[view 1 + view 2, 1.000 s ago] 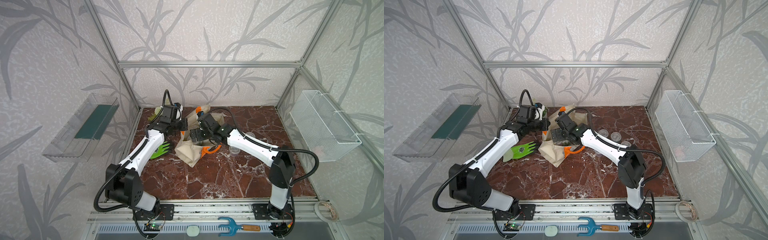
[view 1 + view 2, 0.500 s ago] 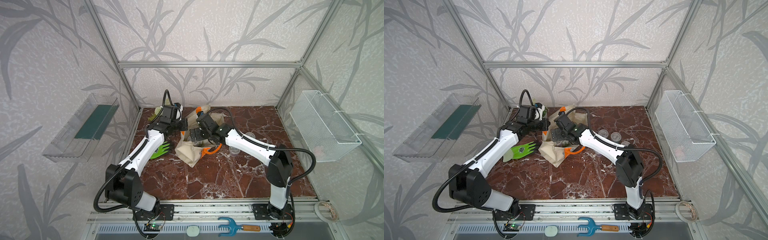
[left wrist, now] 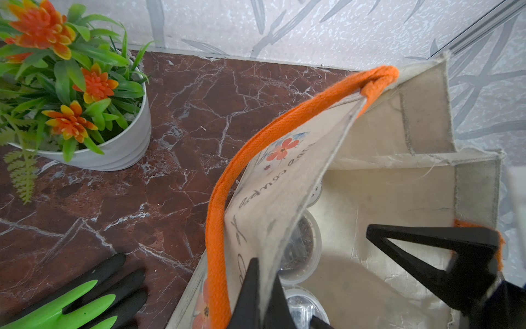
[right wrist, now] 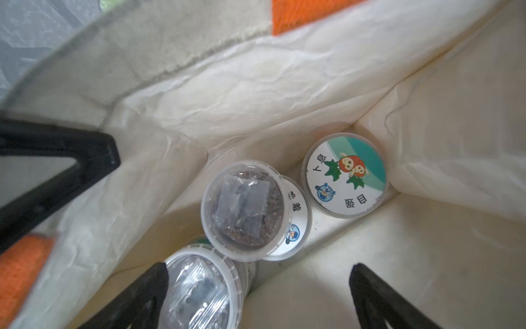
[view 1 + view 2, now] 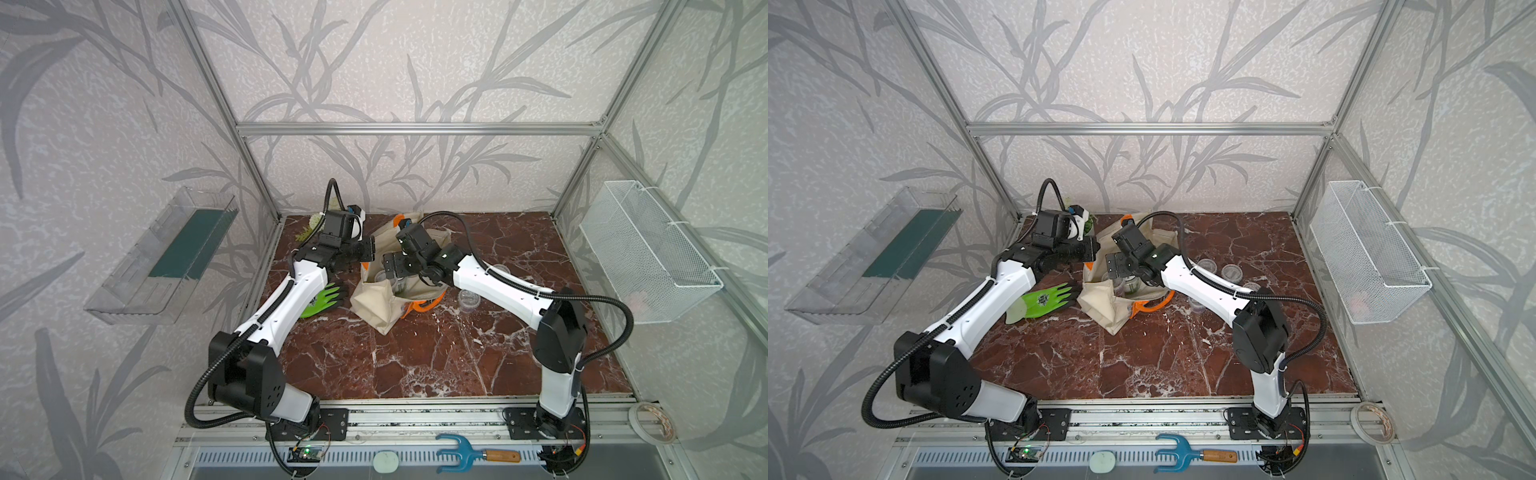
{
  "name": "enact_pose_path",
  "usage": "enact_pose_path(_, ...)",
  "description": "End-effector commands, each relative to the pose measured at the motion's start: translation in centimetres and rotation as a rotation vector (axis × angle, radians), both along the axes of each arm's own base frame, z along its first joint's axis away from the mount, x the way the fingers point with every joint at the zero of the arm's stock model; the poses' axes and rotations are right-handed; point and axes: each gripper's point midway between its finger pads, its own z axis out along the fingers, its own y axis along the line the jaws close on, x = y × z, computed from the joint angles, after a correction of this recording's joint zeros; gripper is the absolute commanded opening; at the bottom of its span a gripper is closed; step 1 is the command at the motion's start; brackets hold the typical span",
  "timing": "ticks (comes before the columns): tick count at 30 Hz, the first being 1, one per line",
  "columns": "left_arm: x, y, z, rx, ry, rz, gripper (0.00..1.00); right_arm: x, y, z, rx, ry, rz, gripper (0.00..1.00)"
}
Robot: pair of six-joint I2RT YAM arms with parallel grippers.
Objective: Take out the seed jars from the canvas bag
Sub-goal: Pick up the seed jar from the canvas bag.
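Note:
The beige canvas bag (image 5: 384, 305) (image 5: 1102, 305) stands open at the back middle. My left gripper (image 3: 263, 265) (image 5: 368, 249) is shut on its near wall (image 3: 273, 185), beside the orange handle (image 3: 216, 216). Inside the bag's mouth, my right gripper (image 4: 259, 273) (image 5: 1113, 270) stands open with nothing between its fingers. Below it lie seed jars: a clear-lidded one (image 4: 244, 208) resting on a white-lidded one (image 4: 297, 225), a green-pictured lid (image 4: 345, 178), and a clear jar (image 4: 202, 290) touching one fingertip (image 4: 153, 284). Several clear jars (image 5: 1231, 272) (image 5: 468, 298) sit on the table to the right of the bag.
A green and black glove (image 5: 328, 297) (image 3: 71, 302) lies left of the bag. A white flower pot (image 3: 113, 148) stands in the back left corner. A wire basket (image 5: 648, 257) hangs on the right wall, a clear tray (image 5: 174, 257) on the left. A blue hand rake (image 5: 469, 455) lies on the front rail.
My right gripper has shifted slightly at the same height in the bag's mouth, still open. The left arm keeps its hold on the bag and has not moved.

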Motion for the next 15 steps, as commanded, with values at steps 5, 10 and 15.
enact_pose_path(5,-0.2,-0.1,1.9,-0.024,-0.054,-0.004,0.00,0.7,1.5,-1.0,-0.003,0.009,-0.004,1.00)
enact_pose_path(10,-0.3,0.0,1.8,-0.021,-0.052,-0.002,0.00,0.9,2.0,-1.8,-0.001,0.018,-0.011,1.00)
enact_pose_path(15,-0.2,-0.1,1.9,-0.026,-0.051,-0.005,0.00,1.4,2.4,-2.2,-0.008,0.009,-0.015,1.00)
